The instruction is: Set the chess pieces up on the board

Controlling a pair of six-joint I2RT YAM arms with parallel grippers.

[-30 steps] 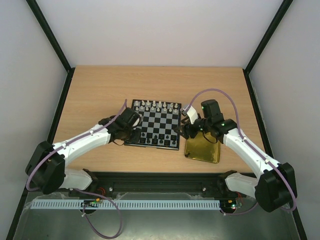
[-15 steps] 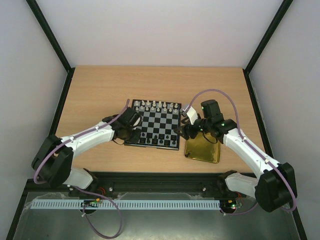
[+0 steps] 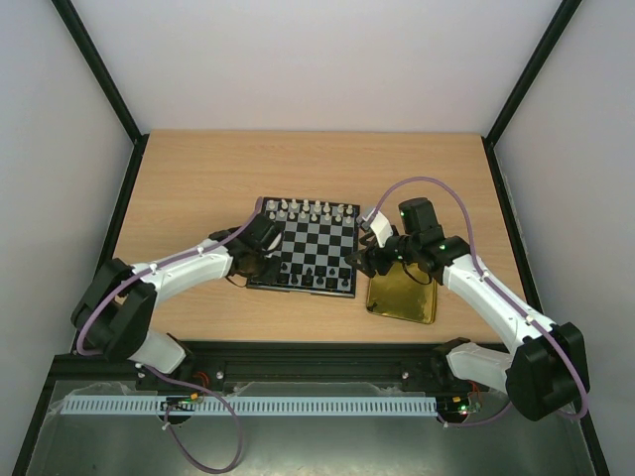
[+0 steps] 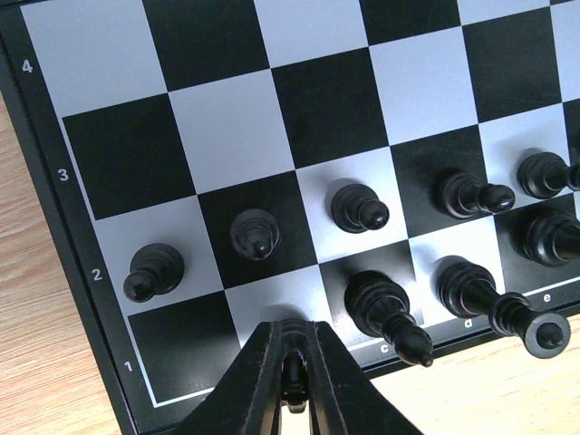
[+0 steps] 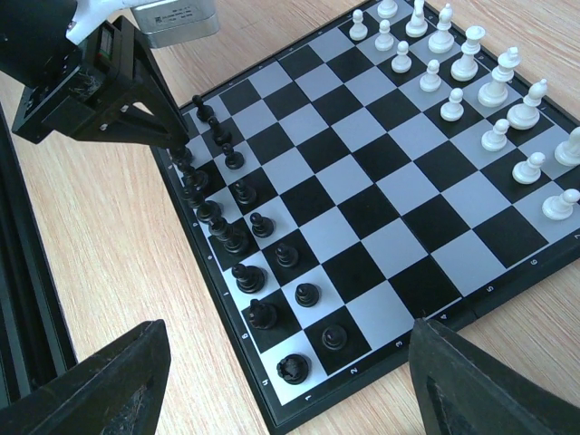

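The board (image 3: 316,238) lies mid-table, with white chess pieces (image 3: 310,210) lined along its far side and black chess pieces (image 3: 310,276) along its near side. My left gripper (image 3: 264,260) hangs over the board's near left corner. In the left wrist view it (image 4: 292,355) is shut on a small black piece (image 4: 295,388) above a light square of the first row, beside a black bishop (image 4: 381,308). Black pawns (image 4: 256,233) fill the row ahead. My right gripper (image 3: 371,260) stands open at the board's right edge, with nothing between its fingers (image 5: 109,381).
A shiny gold tray (image 3: 403,297) lies right of the board, under the right arm. The right wrist view shows the left gripper (image 5: 172,136) at the far end of the black rows, and bare wood (image 5: 118,263) beside the board.
The left arm has swung in, carrying its shut gripper a little farther over the board's near left corner. The right arm has hardly moved.
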